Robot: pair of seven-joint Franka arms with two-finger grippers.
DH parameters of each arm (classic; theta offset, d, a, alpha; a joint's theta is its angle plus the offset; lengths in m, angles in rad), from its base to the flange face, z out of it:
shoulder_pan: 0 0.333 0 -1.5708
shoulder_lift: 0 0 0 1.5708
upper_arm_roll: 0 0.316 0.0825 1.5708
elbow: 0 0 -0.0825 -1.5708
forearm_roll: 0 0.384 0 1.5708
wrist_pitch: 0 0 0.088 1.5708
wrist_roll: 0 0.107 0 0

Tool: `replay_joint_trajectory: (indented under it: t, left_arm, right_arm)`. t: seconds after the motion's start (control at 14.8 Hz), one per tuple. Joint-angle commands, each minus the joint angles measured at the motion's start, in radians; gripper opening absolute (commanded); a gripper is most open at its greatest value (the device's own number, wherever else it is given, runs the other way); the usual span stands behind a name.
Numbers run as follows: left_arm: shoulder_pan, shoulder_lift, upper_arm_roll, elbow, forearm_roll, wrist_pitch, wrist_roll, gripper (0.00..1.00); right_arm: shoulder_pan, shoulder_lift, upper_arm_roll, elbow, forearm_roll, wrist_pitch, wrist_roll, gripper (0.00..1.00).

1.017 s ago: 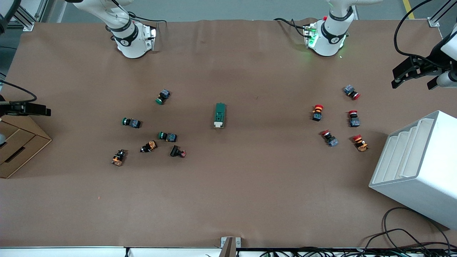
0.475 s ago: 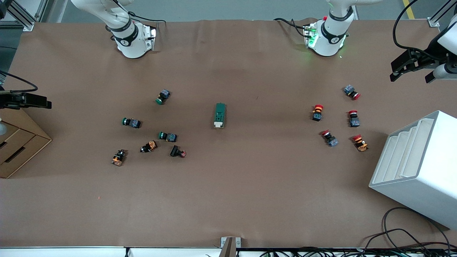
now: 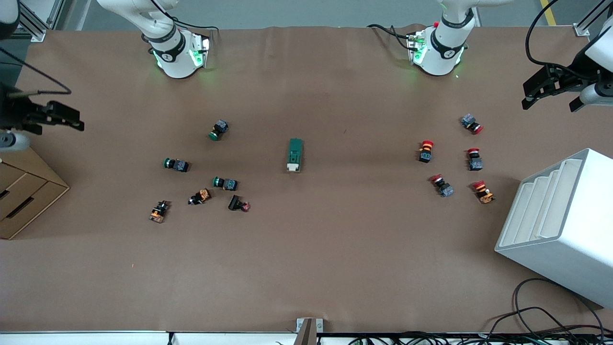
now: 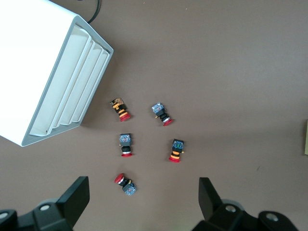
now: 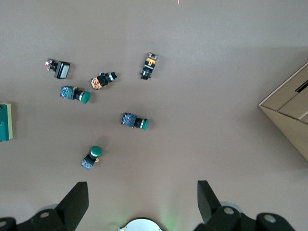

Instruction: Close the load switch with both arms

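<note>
Both grippers hang high at the table's ends, empty: left gripper over the bare paper near the white tiered rack, fingers spread wide; right gripper over the edge by the cardboard box, equally wide. Load switch lies flat mid-table, well apart from both, its cream lever tab at the end nearer the front camera. Looks like a small, rigid moulded-plastic block, light enough to skid on the smooth brown paper cover if pushed from one side only. Likely approach: one gripper pinches the long dark-green flanks, the other works the tab. Red-capped push buttons lie scattered toward the left arm's end, green and orange ones toward the right arm's; all glossy, most round-capped, all short.
</note>
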Motion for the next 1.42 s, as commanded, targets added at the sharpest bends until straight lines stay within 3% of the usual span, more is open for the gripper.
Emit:
replay_joint_trajectory:
  t: [0.0,0.27,0.68,1.15,1.36]
  left_arm:
    - [0.002,-0.026,-0.022,-0.021,-0.006,-0.001,0.006,1.00]
    - [0.000,-0.020,-0.057,-0.024,-0.008,0.003,0.003,1.00]
    - [0.009,-0.017,-0.050,-0.014,-0.017,0.002,0.018,1.00]
    - [0.011,-0.016,-0.048,-0.004,-0.011,0.000,0.003,1.00]
    - [0.016,-0.013,-0.048,0.006,-0.011,-0.001,0.006,1.00]
  right_arm:
    - [-0.037,-0.077,0.042,-0.078,-0.022,0.026,0.011,1.00]
    - [-0.047,-0.121,0.057,-0.086,-0.030,0.003,0.011,1.00]
    - [-0.074,-0.192,0.088,-0.126,-0.030,0.009,0.011,1.00]
    - [-0.044,-0.206,0.071,-0.129,-0.030,0.004,0.012,1.00]
    - [-0.016,-0.204,0.022,-0.129,-0.022,0.004,0.011,1.00]
